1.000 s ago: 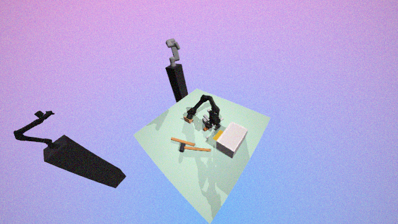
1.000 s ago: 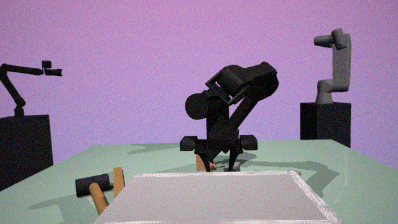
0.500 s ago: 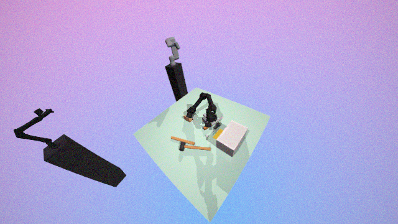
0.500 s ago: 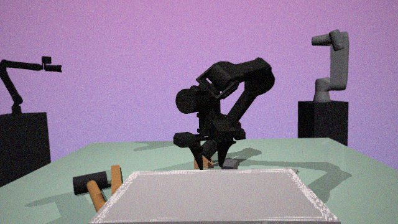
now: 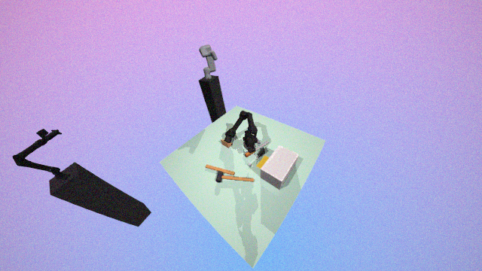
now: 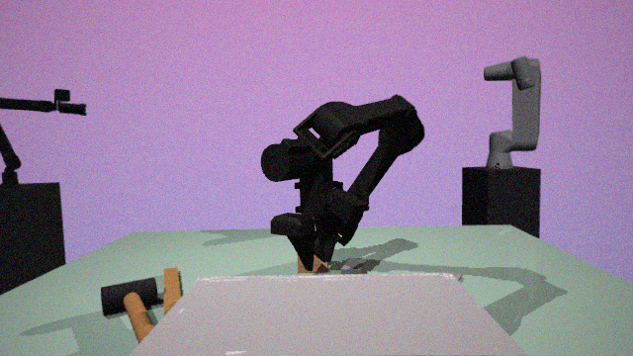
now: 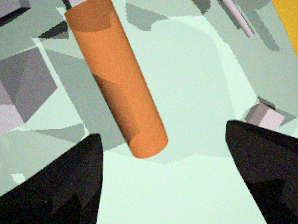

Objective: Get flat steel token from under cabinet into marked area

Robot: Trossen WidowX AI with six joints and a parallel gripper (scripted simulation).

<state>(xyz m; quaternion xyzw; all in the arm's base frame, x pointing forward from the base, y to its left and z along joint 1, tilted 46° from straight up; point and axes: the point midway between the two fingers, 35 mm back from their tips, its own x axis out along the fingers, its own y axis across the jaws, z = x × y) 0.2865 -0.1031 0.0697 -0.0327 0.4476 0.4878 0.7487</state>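
Note:
The white cabinet (image 5: 280,159) (image 6: 321,316) stands on the table with the yellow marked area (image 5: 263,162) (image 7: 289,20) in front of it. The token is not visible. My gripper (image 7: 165,136) (image 6: 317,263) is open. In the wrist view, the round orange handle (image 7: 122,85) (image 5: 247,154) of a tool with a pale shaft (image 5: 263,146) lies below and between the spread fingertips, not gripped. A tool with a dark handle (image 5: 261,152) (image 7: 237,17) and thin pale rod lies between it and the cabinet.
A hammer with a black head (image 5: 219,176) (image 6: 129,297) and an orange bar (image 5: 220,169) (image 6: 171,292) lie to the cabinet's side. A small pale block (image 7: 267,117) lies beside the right finger in the wrist view. A grey block (image 7: 30,85) is at that view's left.

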